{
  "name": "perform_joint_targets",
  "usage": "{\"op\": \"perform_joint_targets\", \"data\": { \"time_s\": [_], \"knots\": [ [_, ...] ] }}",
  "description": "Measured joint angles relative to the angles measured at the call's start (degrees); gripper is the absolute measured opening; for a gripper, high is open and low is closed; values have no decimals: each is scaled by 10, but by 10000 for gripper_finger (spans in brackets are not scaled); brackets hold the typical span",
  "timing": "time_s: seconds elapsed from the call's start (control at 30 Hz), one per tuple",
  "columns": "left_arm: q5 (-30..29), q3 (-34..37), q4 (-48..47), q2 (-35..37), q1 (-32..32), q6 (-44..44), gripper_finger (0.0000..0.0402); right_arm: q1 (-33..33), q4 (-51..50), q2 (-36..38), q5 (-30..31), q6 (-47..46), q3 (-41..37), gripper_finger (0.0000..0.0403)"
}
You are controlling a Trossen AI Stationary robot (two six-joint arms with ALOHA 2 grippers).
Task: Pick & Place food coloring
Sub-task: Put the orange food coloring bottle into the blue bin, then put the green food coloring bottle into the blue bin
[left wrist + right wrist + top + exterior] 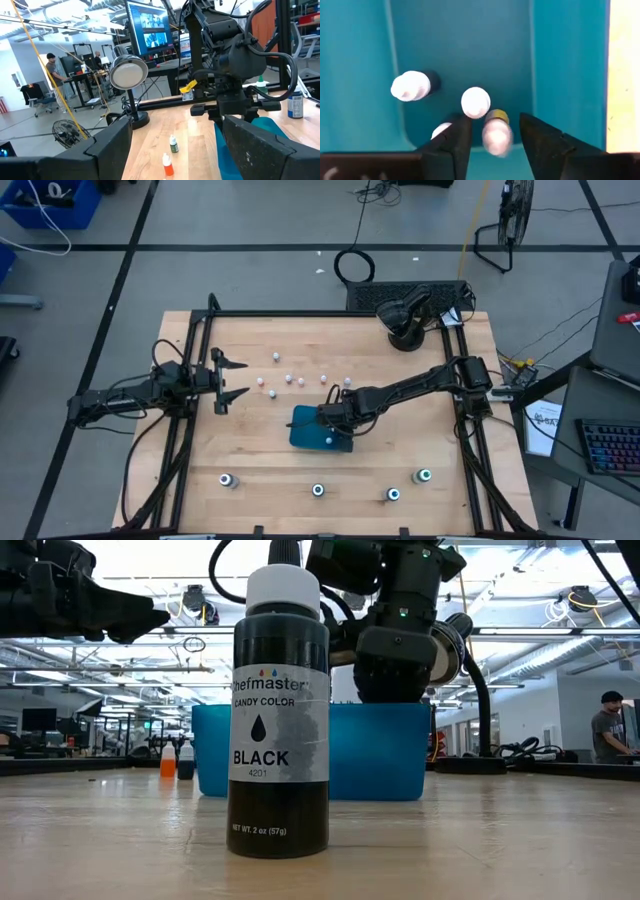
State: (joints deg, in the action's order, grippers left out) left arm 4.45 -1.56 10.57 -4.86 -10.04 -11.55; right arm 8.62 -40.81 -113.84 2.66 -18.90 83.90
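My right gripper (495, 119) is open and points down into the teal tray (303, 432). A tiny yellow bottle with a white cap (496, 134) shows blurred between its fingers and touches neither. Three more tiny bottles (475, 102) lie on the tray floor. Several tiny bottles (288, 378) stand on the table beyond the tray. Four bigger dark bottles (318, 490) stand along the near edge; one, labelled black (278, 710), fills the low view. My left gripper (238, 378) is open, left of the tiny bottles and above the table.
The right arm (420, 385) reaches in from the table's right side over the tray. A black lamp-like stand (405, 320) sits at the far right corner. Bare wood lies between the tray and the near row of dark bottles.
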Motion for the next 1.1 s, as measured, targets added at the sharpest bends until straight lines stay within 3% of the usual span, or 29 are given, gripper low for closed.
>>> {"op": "perform_joint_targets", "data": {
  "time_s": [0.17, 0.43, 0.57, 0.87, 1.1],
  "knots": [
    [0, 0, 0, 0, 0, 0, 306, 0, 0, 14, 0, -6, 0, 172],
    [0, 0, 0, 0, 0, 0, 306, -1, 8, 75, 7, -6, 0, 162],
    [0, 0, 0, 0, 0, 0, 306, -8, 1, 106, 51, 8, 0, 164],
    [0, 0, 0, 0, 0, 0, 306, -99, -62, 128, 63, 50, 0, 180],
    [0, 0, 0, 0, 0, 0, 305, -158, -50, 117, 63, 90, 1, 177]
  ]
}}
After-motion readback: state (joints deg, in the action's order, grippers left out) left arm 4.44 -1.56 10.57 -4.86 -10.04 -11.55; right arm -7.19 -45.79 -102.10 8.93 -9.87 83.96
